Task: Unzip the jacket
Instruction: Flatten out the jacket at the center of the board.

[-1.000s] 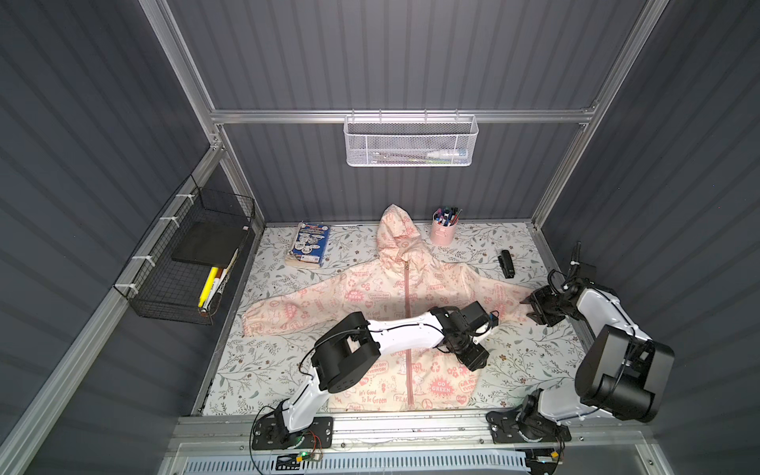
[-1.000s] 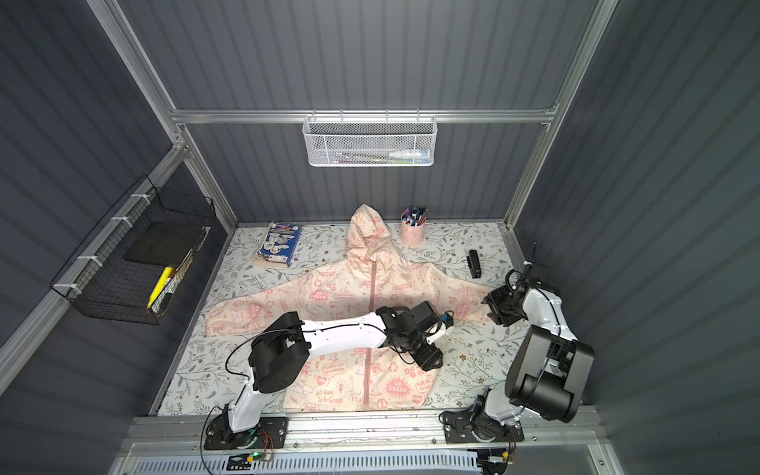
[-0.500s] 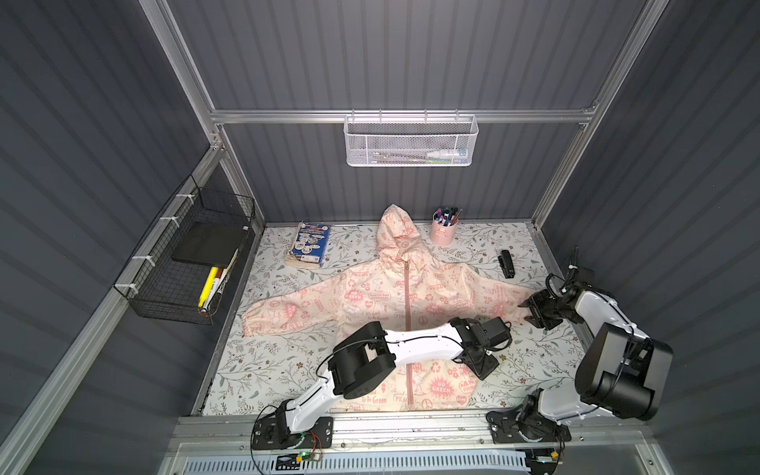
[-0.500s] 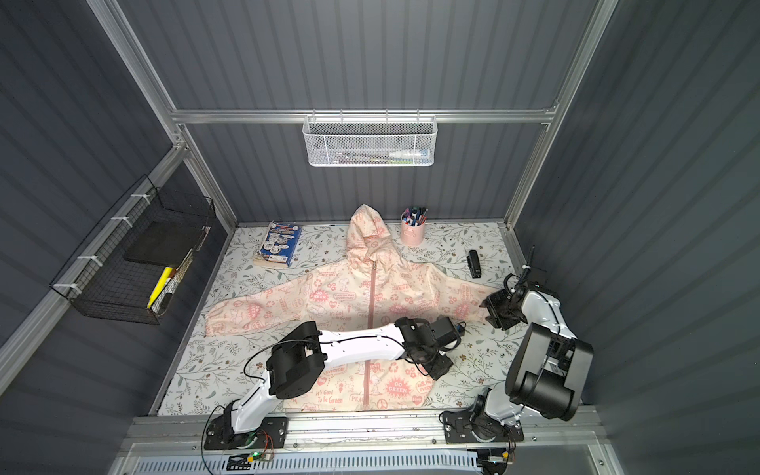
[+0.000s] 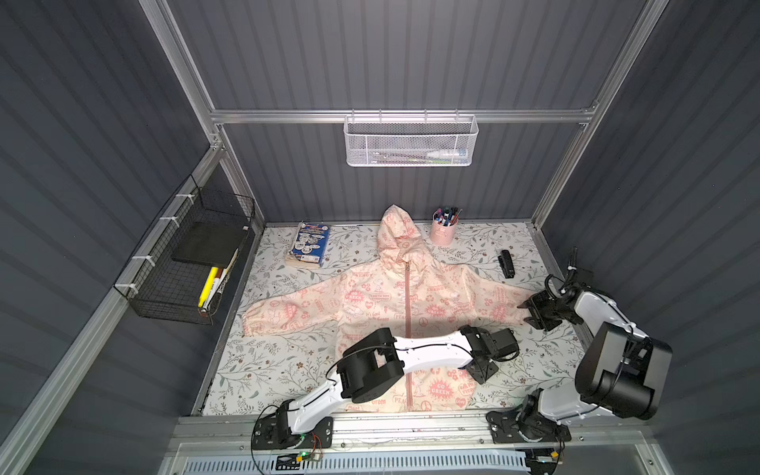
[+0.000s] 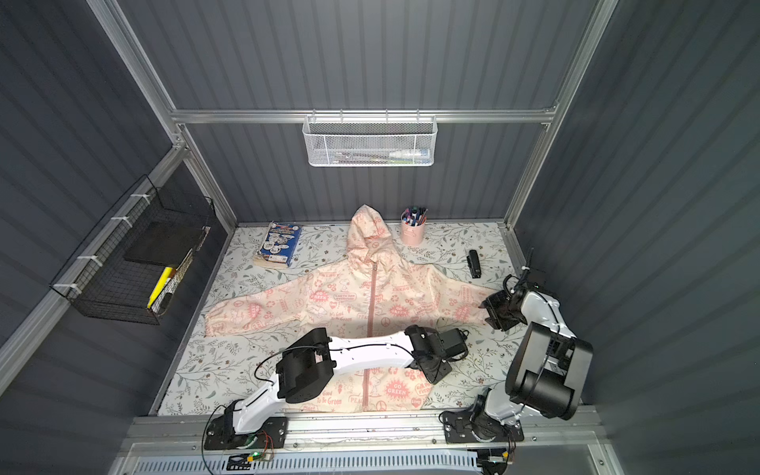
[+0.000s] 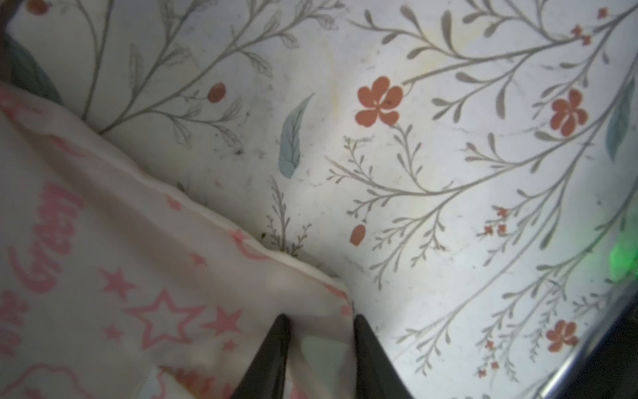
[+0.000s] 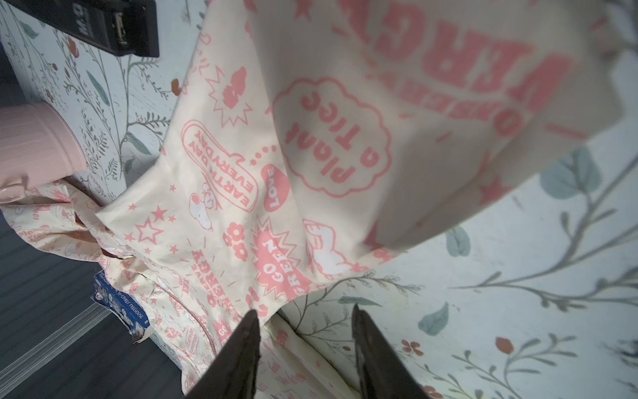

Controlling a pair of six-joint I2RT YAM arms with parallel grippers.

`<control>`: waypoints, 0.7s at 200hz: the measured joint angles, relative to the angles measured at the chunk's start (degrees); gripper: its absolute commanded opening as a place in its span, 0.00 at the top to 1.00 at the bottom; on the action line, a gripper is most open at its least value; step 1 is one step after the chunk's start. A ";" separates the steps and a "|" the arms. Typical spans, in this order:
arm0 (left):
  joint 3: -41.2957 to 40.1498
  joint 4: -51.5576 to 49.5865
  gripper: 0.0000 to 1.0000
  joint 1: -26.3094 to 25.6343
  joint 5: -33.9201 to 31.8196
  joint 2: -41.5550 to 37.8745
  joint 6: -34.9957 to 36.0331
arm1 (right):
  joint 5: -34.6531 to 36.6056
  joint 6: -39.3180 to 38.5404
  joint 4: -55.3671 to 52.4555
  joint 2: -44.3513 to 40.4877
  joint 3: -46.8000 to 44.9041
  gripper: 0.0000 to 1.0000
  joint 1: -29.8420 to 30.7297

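The cream jacket (image 5: pixel 370 300) with pink prints lies flat on the table, hood toward the back wall, and its pink zipper (image 5: pixel 408 296) runs closed down the front. My left arm reaches across the jacket's lower half. The left gripper (image 5: pixel 479 372) sits at the jacket's right side edge, and in the left wrist view its gripper (image 7: pixel 319 319) is still open around that fabric edge. My right gripper (image 5: pixel 530 316) is at the right sleeve's cuff. In the right wrist view it (image 8: pixel 303 314) stands open with jacket fabric and table between the fingers, and the sleeve (image 8: pixel 379 121) lies beyond them.
A pink pen cup (image 5: pixel 444 232) stands beside the hood, and a blue book (image 5: pixel 308 249) lies at the back left. A small black device (image 5: pixel 506 264) rests at the back right. A black wire basket (image 5: pixel 189 263) hangs on the left wall and a white mesh basket (image 5: pixel 411 140) on the back rail.
My left gripper has slid toward the front, out to the jacket's right side edge, and its jaws have narrowed around the fabric. The right gripper has hardly moved.
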 measured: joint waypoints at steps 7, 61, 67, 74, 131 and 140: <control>0.11 -0.28 0.83 0.00 -0.50 0.00 -0.33 | 0.00 -0.04 0.00 0.00 0.00 0.54 0.00; -0.35 1.77 1.00 1.40 1.57 -1.84 -0.90 | 3.21 -3.26 -0.72 -2.82 -0.07 0.57 3.34; -1.81 3.28 1.00 2.01 3.17 -3.23 -0.81 | 3.26 -3.80 -0.63 -3.82 -0.24 0.57 4.13; -4.24 5.44 1.00 3.08 5.46 -5.62 -0.70 | 3.23 -4.33 -0.48 -5.20 -0.61 0.57 5.07; -18.16 20.46 1.00 17.40 22.88 -21.81 1.18 | 1.03 -7.37 1.73 -13.38 -4.46 0.57 13.09; -20.65 22.82 1.00 19.34 25.31 -22.91 1.29 | 0.22 -7.78 2.14 -14.86 -4.70 0.57 14.97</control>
